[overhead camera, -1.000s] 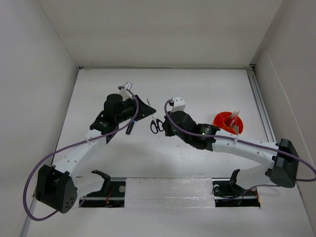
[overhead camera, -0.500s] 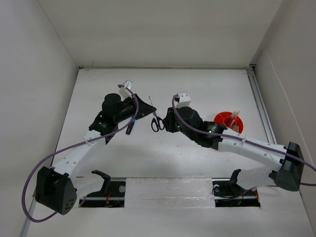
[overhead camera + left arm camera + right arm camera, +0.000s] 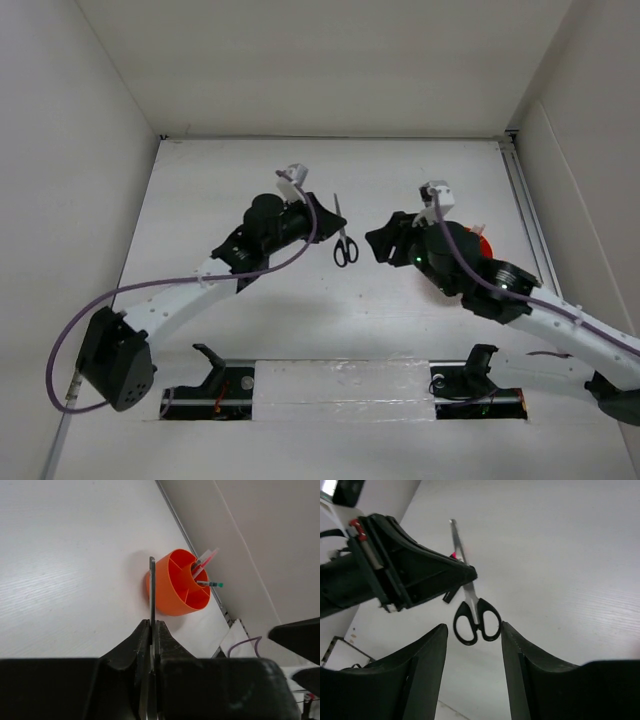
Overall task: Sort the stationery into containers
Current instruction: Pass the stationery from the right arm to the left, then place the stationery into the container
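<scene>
Black-handled scissors point(image 3: 475, 617): blades pinched between the left fingers point(image 3: 131, 645), handles pointing toward the right fingers point(image 3: 427, 675). Those stood spread, just short of the loops, not touching. Orange cup point(image 3: 177, 585) lay well off to the right.

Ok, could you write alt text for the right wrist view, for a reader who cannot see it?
Black-handled scissors are held over a white table, their blades pinched by the left gripper. In the foreground the right gripper stands open, its dark fingers framing the handles without touching them.

fingers point(image 3: 127, 647) pinching scissors blade point(image 3: 152, 592), divided orange cup point(image 3: 170, 597) beyond, pens point(image 3: 206, 561) inside
</scene>
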Robot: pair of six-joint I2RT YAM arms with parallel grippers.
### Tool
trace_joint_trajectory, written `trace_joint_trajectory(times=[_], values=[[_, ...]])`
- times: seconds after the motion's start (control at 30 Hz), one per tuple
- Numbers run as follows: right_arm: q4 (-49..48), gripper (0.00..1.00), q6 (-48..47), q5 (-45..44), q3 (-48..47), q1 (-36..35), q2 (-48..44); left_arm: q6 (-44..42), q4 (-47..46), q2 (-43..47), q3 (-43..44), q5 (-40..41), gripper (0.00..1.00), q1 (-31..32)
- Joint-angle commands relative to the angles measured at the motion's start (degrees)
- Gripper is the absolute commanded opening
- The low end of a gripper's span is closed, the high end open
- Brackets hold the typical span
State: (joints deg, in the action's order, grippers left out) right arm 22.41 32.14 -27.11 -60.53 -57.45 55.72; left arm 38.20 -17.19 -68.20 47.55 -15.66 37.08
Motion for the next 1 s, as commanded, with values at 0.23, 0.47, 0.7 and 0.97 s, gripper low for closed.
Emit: trace_joint_trajectory(times=[0.23,0.47,0.7,0.97], values=[[31.24,0.54,9.16,-17.95,-9.95,-1.61,-17.13,-8.48,-12.00,-21.07,19.84,32.57,0.00,17.48],[45.42,0.54,16.02,-25.09,-18.47,-1.61,-16.53,-9.02,-3.56,-36.11,39.62,43.96,0.00,25.06],[48.25,0.54,16.90,-25.18,-21.73,-1.61,-17.57,-8.49,-1.18,-43.94,47.55,45.63,0.00,25.59],[48.86,0.54,16.90,-24.65,-21.73,-1.61,-18.63,-7.87,-1.00,-48.33,52.03,47.30,0.00,26.29]])
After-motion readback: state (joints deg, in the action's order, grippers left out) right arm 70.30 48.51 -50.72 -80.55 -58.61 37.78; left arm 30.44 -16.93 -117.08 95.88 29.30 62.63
